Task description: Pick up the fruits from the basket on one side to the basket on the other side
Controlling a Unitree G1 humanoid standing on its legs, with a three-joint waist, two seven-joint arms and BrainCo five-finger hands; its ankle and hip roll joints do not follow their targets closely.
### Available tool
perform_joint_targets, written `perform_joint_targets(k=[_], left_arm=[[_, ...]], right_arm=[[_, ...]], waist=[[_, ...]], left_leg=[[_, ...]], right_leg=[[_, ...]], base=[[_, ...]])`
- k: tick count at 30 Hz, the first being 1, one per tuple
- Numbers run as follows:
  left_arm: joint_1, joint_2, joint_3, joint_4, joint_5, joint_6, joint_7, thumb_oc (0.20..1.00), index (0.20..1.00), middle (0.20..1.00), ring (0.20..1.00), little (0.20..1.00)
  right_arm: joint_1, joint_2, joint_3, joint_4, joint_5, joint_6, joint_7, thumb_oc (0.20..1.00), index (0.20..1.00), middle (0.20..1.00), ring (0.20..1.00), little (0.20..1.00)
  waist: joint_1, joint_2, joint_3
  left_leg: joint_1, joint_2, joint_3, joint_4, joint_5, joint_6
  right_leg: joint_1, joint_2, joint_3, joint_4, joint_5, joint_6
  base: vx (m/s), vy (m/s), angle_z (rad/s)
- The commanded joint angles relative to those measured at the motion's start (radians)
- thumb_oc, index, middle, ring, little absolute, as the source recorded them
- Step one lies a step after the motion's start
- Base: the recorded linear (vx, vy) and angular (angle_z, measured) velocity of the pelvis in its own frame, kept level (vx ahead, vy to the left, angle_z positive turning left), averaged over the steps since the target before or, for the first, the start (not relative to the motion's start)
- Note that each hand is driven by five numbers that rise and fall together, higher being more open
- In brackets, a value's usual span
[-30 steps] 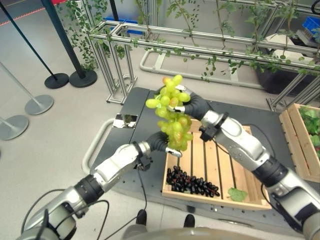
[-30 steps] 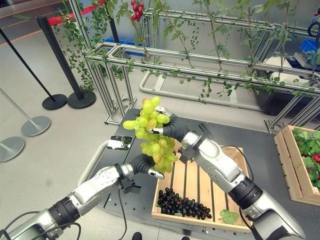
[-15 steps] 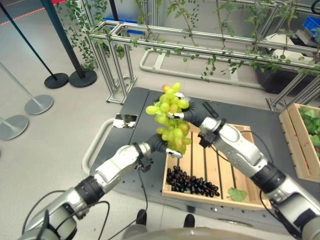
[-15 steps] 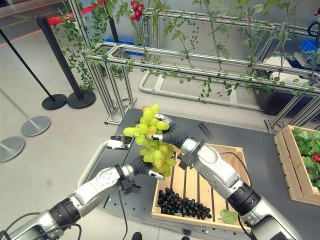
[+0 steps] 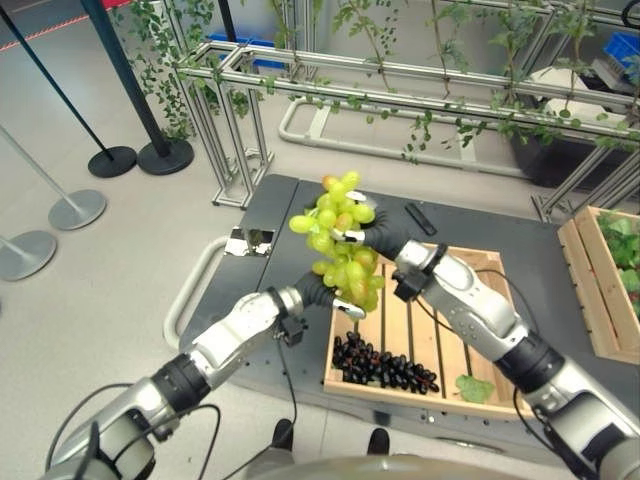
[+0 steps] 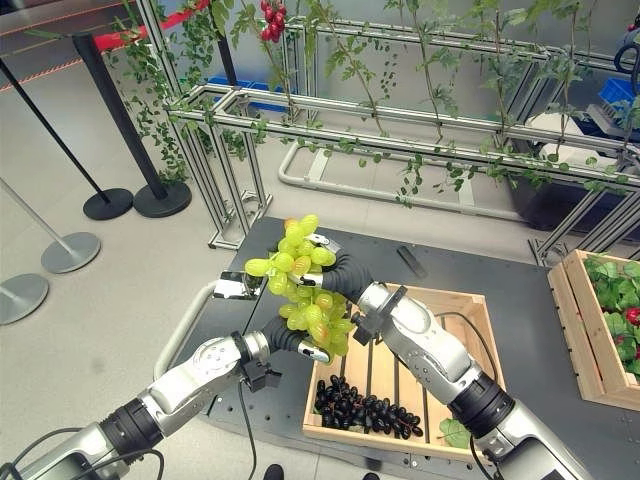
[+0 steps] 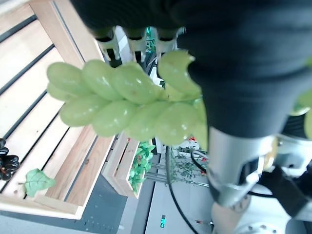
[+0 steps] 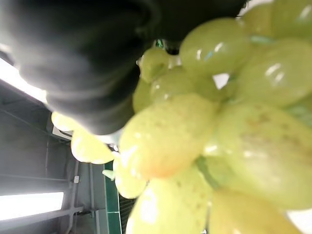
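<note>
- We see the dark bench (image 5: 250, 205) carrying the wooden crate (image 5: 497, 400); no second basket shows beside it at 9 o'clock, so we judge a drop there would put fruit on bare bench or floor.
- We hold the green grape bunch (image 5: 340, 240) in the air above the crate's 10 o'clock corner, in our right hand; its loose, hanging shape could swing and shed grapes if either arm jerks.
- Our right hand (image 5: 352, 233) is curled around the bunch's upper part; if it lets go early, the whole weight falls on the open lower hand.
- Our left hand (image 5: 345, 301) sits under the bunch's lower end, open and not gripping yet; a weak hold here risks a slip.
- The black grape bunch (image 5: 385, 366) lies in the crate at 6 o'clock of the green one; a fall could crush it.
</note>
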Motion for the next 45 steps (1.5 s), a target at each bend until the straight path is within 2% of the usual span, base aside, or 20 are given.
perform_joint_targets(k=[1,28,29,30,31,32,45], left_arm=[[-0.036,-0.028,0.071,0.034,-0.034,-0.047,-0.001,1.000,1.000,1.000,1.000,1.000],[0.003,-0.033,0.091,0.029,-0.027,-0.045,-0.011,1.000,1.000,1.000,1.000,1.000],[0.005,-0.035,0.091,0.031,-0.027,-0.045,-0.011,0.849,0.849,0.849,0.849,0.849],[0.005,-0.035,0.091,0.031,-0.027,-0.045,-0.011,0.583,0.583,0.583,0.583,0.583],[0.006,-0.038,0.092,0.033,-0.027,-0.044,-0.011,0.489,0.489,0.489,0.489,0.489],[0.007,-0.040,0.094,0.035,-0.028,-0.046,-0.009,0.200,0.200,0.200,0.200,0.200],[0.017,-0.069,0.101,0.047,-0.054,-0.043,0.002,0.200,0.200,0.200,0.200,0.200]], right_arm=[[-0.015,0.027,-0.022,-0.053,-0.001,-0.042,0.027,0.200,0.200,0.200,0.200,0.200],[0.064,0.003,-0.040,-0.069,-0.023,-0.028,0.047,0.200,0.200,0.200,0.200,0.200],[0.068,0.008,-0.039,-0.067,-0.022,-0.025,0.048,0.200,0.200,0.200,0.200,0.200],[0.068,0.008,-0.039,-0.067,-0.022,-0.025,0.048,0.200,0.200,0.200,0.200,0.200],[0.071,0.012,-0.039,-0.065,-0.020,-0.025,0.048,0.200,0.200,0.200,0.200,0.200],[0.071,0.014,-0.039,-0.063,-0.020,-0.026,0.048,0.200,0.200,0.200,0.200,0.200],[0.101,0.051,-0.030,-0.045,0.005,-0.022,0.045,0.200,0.200,0.200,0.200,0.200]], waist=[[0.009,-0.052,-0.021],[0.003,-0.047,-0.024],[0.003,-0.047,-0.024],[0.002,-0.047,-0.024],[0.003,-0.047,-0.024],[0.003,-0.047,-0.023],[0.002,-0.048,-0.022]], left_leg=[[-0.005,-0.035,-0.001,0.058,-0.086,0.032],[-0.005,-0.036,0.002,0.055,-0.086,0.034],[-0.005,-0.036,0.002,0.056,-0.086,0.034],[-0.005,-0.036,0.002,0.056,-0.086,0.034],[-0.005,-0.036,0.001,0.055,-0.086,0.034],[-0.004,-0.037,0.000,0.055,-0.086,0.034],[-0.011,-0.037,-0.003,0.054,-0.082,0.034]], right_leg=[[-0.019,-0.065,0.012,0.121,-0.067,0.094],[-0.019,-0.068,0.013,0.121,-0.067,0.092],[-0.019,-0.067,0.012,0.122,-0.068,0.092],[-0.020,-0.067,0.012,0.122,-0.068,0.092],[-0.019,-0.067,0.012,0.122,-0.068,0.092],[-0.019,-0.067,0.012,0.122,-0.068,0.091],[-0.023,-0.068,0.009,0.119,-0.064,0.091]], base=[[0.00,0.000,0.00],[0.00,0.000,0.00],[0.00,0.000,0.00],[0.00,0.000,0.00],[0.00,0.000,0.00],[0.00,0.000,0.00],[0.00,0.000,0.00]])
